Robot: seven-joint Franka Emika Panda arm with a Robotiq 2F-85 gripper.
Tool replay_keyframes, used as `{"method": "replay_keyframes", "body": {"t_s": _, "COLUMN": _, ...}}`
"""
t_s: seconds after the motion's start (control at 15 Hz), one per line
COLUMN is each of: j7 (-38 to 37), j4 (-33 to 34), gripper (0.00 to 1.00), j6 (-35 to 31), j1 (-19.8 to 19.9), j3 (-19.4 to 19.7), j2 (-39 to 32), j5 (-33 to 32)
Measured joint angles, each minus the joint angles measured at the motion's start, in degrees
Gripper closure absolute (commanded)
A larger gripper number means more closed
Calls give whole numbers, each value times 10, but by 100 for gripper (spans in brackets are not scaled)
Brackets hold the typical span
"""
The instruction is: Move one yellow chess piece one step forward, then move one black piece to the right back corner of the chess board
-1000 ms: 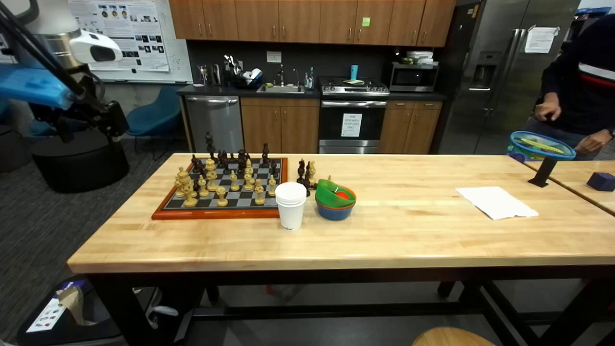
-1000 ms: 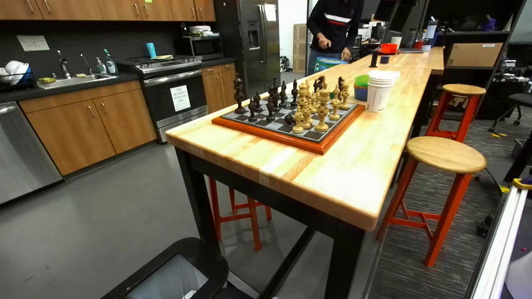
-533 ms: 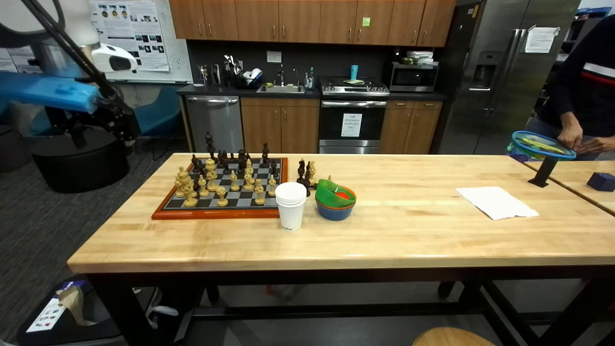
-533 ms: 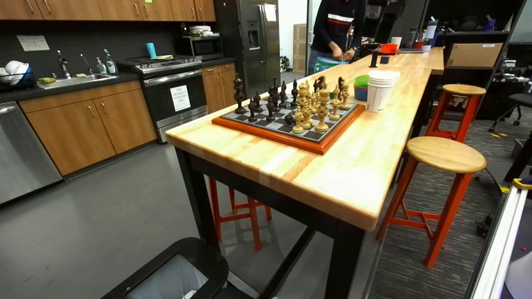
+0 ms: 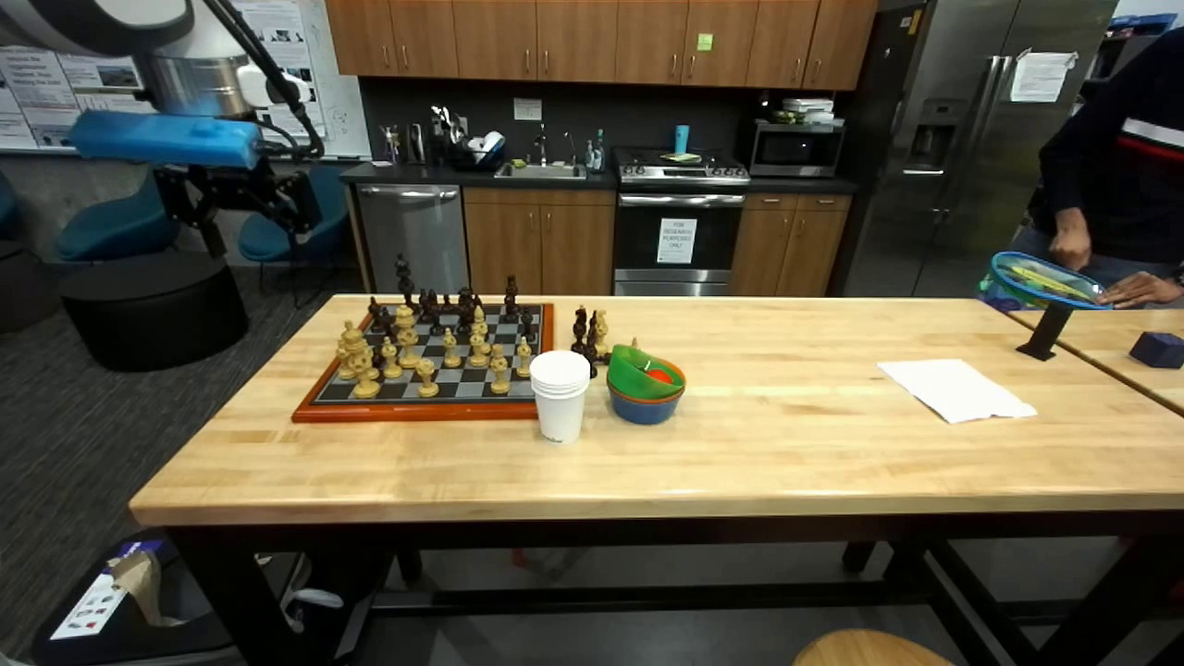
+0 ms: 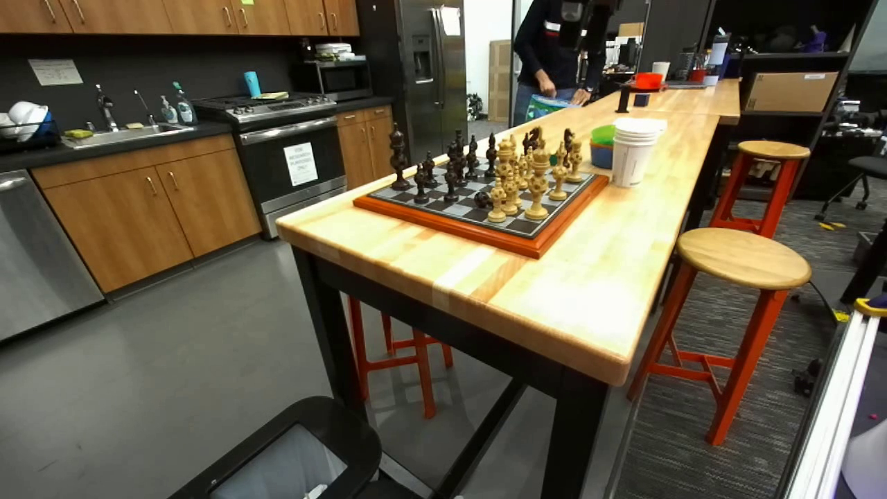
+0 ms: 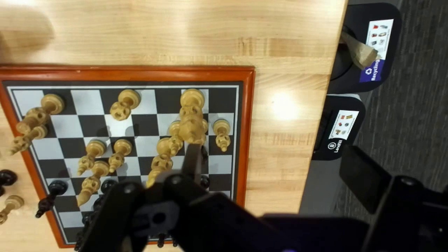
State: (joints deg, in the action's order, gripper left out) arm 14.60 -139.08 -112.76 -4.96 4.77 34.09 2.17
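Black gripper, jaws apart, hangs higher than the chess board

In an exterior view, the dark gripper hangs partly out of frame, in front of a standing person. Lower than the gripper, on the table, lies the chess board with black pieces and yellow pieces; white cups stand below it too.

This room is holding a research kitchen.
The stove is wearing a sign saying "For research purposes only"; left of the stove a sink is sitting, and right of the stove a big fridge is standing.
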Motion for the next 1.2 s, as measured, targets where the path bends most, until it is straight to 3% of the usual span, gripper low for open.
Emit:
{"method": "replay_keyframes", "body": {"t_s": 0.8, "j7": 5, "j4": 4, "gripper": 0, "j6": 0, "j1": 1, "j3": 1, "j2": -15, "j5": 1}}
{"method": "replay_keyframes", "body": {"t_s": 1.2, "j7": 43, "j4": 27, "gripper": 0, "j6": -2, "j1": 1, "j3": 11, "j2": -78, "j5": 1}}
